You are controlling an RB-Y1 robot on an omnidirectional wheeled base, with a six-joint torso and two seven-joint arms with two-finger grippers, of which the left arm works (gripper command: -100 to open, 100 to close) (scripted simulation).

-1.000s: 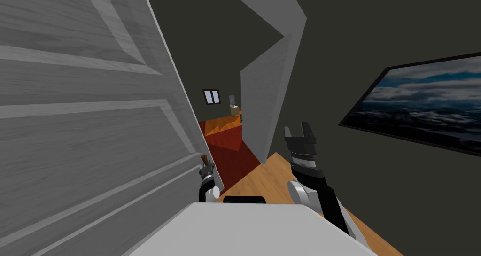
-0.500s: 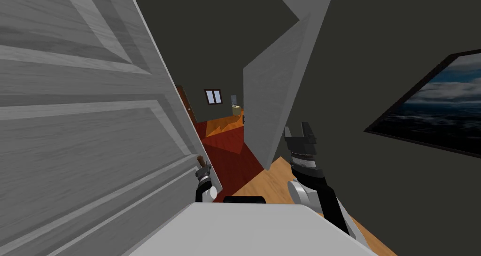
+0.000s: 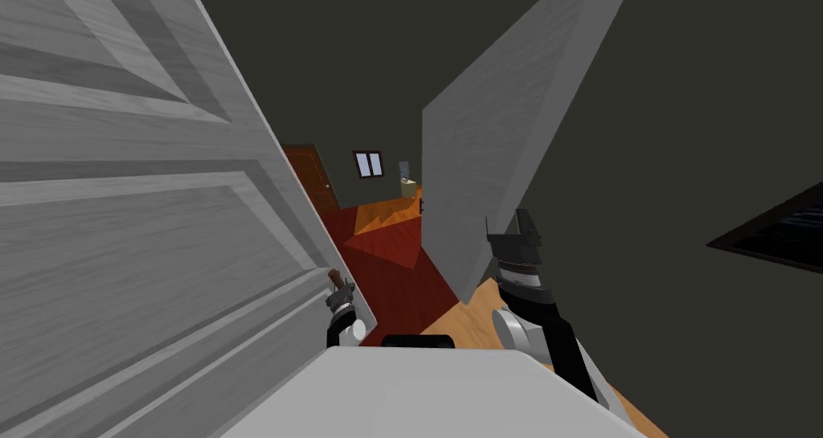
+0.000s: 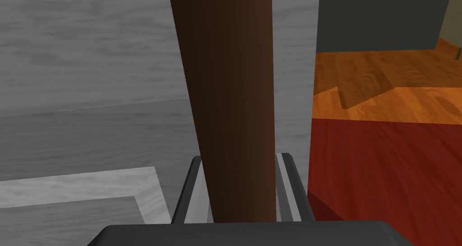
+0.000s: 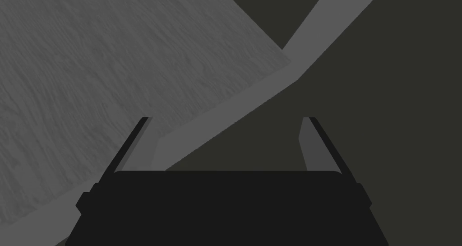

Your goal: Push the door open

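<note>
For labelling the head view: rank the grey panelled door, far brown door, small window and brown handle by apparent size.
1. grey panelled door (nearest)
2. far brown door
3. small window
4. brown handle, in the left gripper

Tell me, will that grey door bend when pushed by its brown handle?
Probably stiff: the door shows solid framed panels, so it should swing as one piece. Being large, it likely feels heavy. The smooth brown handle could slip, though the left claw presses both its sides.

The dark brown cylindrical door handle (image 4: pixel 234 99) is cut off by the picture's edge; the black-framed wall picture (image 3: pixel 775 236) is cropped at the right.
</note>
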